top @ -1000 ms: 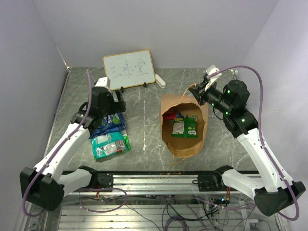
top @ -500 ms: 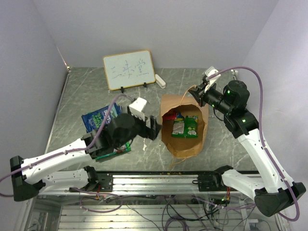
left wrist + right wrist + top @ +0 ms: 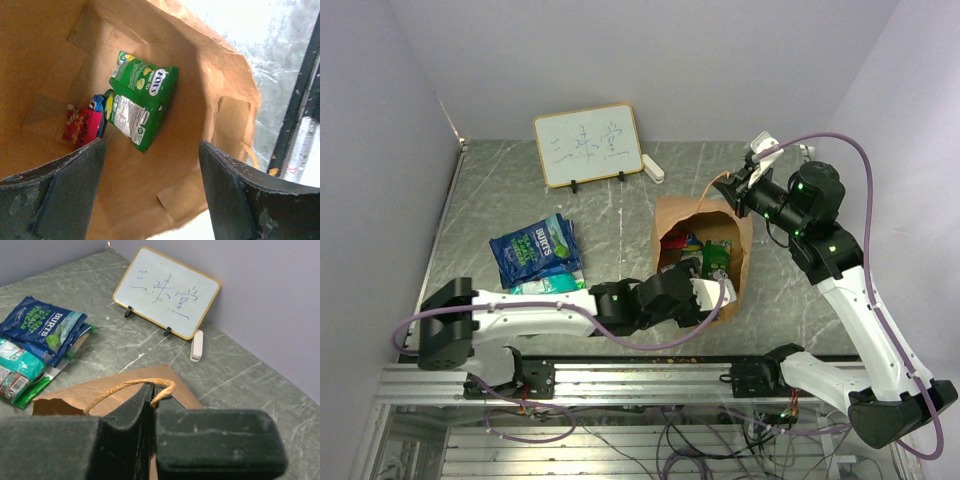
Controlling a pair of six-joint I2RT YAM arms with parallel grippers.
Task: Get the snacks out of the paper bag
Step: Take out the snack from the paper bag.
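Brown paper bag (image 3: 666, 212): right gripper (image 3: 152, 405) pinches handle (image 3: 127, 385); left gripper (image 3: 151, 147) spread, seemingly inside.

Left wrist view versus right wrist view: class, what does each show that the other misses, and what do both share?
Left wrist only: the paper bag seen from inside, holding a green Fox's packet and a red packet, framed by the open left gripper. Right wrist only: the whiteboard, a blue Burts packet, a teal packet, and the right gripper shut on the handle. Both: the brown bag and the grey table.
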